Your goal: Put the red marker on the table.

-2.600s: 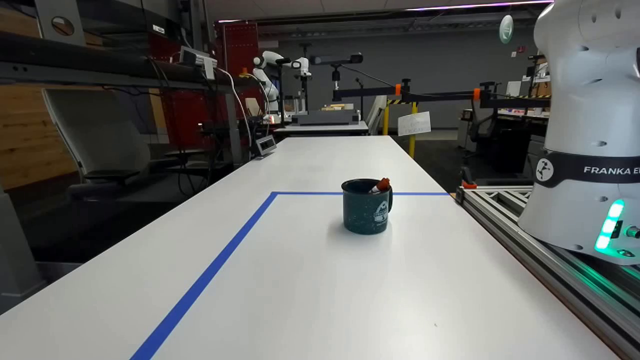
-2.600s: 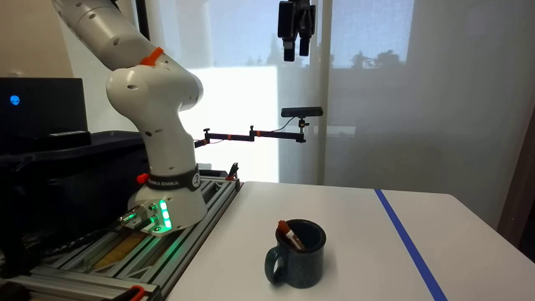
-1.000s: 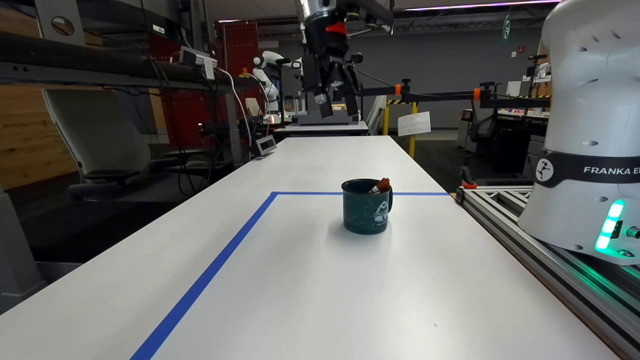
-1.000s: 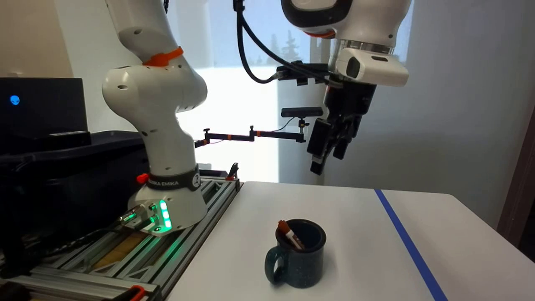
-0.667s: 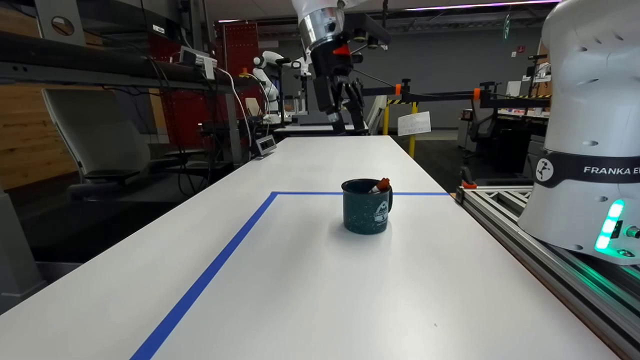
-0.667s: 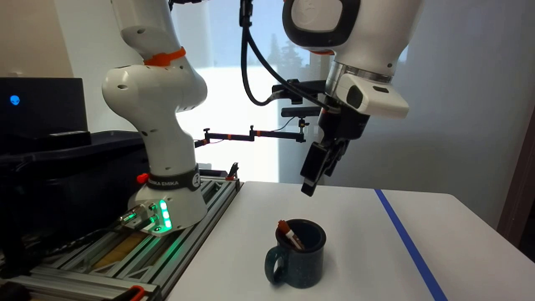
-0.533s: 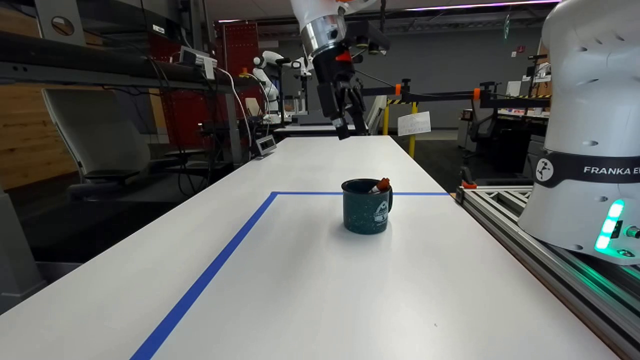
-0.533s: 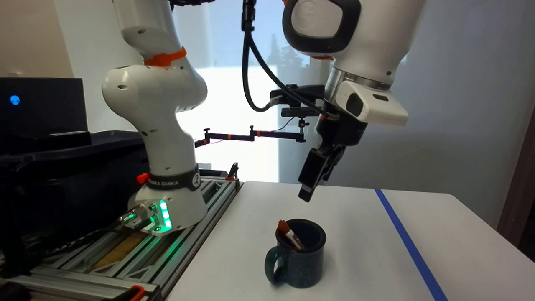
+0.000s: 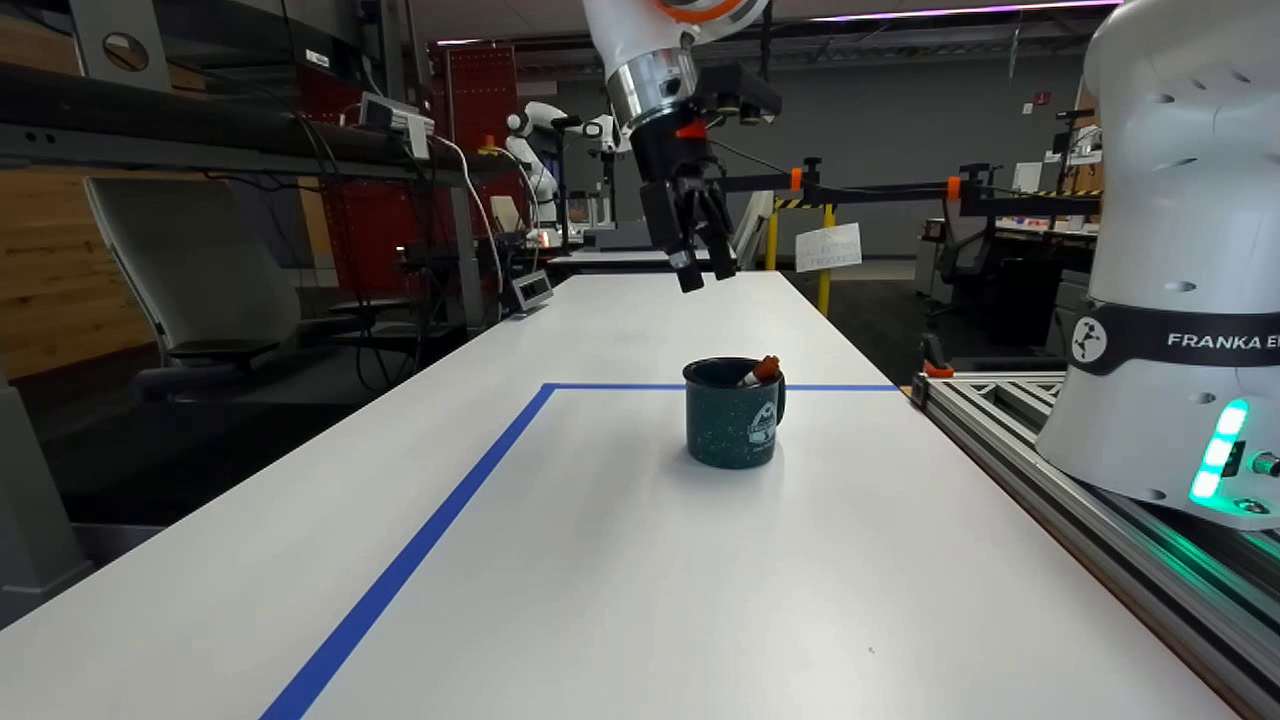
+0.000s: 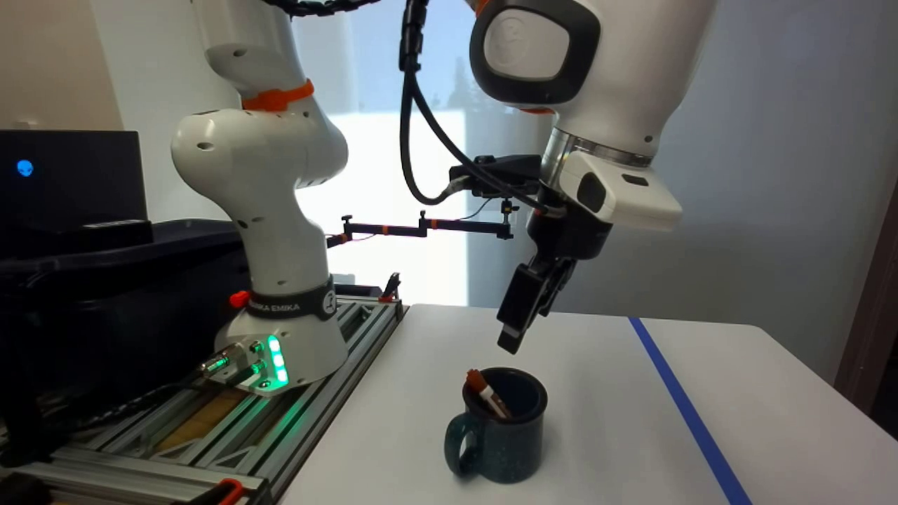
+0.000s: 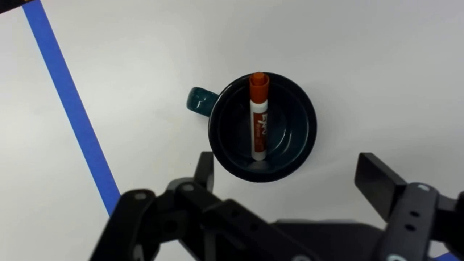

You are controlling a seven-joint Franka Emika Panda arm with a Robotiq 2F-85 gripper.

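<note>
A red marker with an orange-red cap (image 11: 259, 117) leans inside a dark green mug (image 11: 312, 127), cap end up at the rim. In the exterior views the marker's cap (image 9: 766, 369) (image 10: 478, 381) sticks out near the handle side of the mug (image 9: 728, 432) (image 10: 511, 452). The mug stands upright on the white table (image 9: 620, 560). My gripper (image 9: 707, 279) is tilted above and a little behind the mug in that exterior view. In the wrist view the gripper (image 11: 285, 159) is open and empty, its fingers wide apart, with the marker ahead of the gap.
Blue tape (image 9: 420, 545) marks lines on the table; it also shows in the wrist view (image 11: 78, 112). A metal rail (image 10: 330, 421) with the robot base runs along the table's side. A camera on a black arm (image 10: 506, 188) stands beyond the table.
My gripper has come into view above the table, tilted, and moved down closer to the mug. The mug and marker have not moved.
</note>
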